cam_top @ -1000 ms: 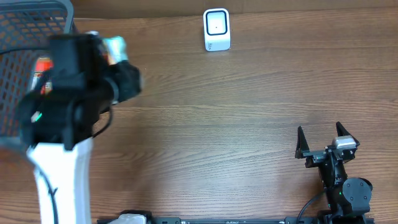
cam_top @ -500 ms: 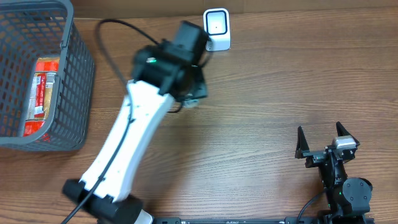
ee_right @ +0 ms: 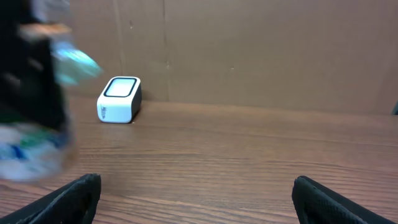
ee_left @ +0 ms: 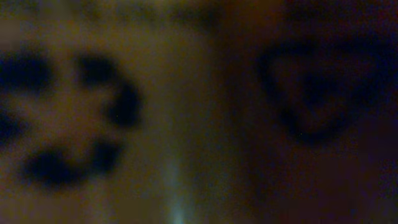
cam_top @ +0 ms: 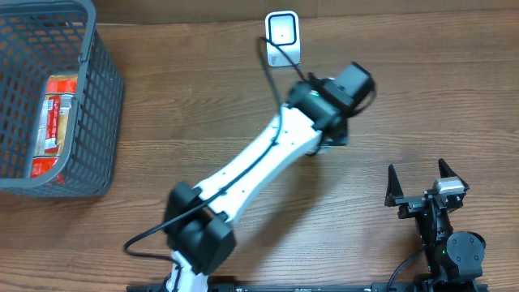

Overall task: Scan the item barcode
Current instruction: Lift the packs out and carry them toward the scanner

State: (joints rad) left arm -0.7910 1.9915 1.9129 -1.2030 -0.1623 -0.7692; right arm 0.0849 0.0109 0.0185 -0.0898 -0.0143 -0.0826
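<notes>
The item [ee_right: 34,155], blurred, is being held in the partly closed left gripper [cam_top: 340,101], just right of and short of the scanner [cam_top: 282,38], while the right gripper [cam_top: 418,174], wide open, is being rested well apart.

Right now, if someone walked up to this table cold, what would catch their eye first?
The long white left arm reaching diagonally across the table, its tip just right of the small white scanner at the far edge and apparently holding a blurred pale item. Next, the grey basket at far left with a red packet inside, and the right gripper parked open at near right.
</notes>
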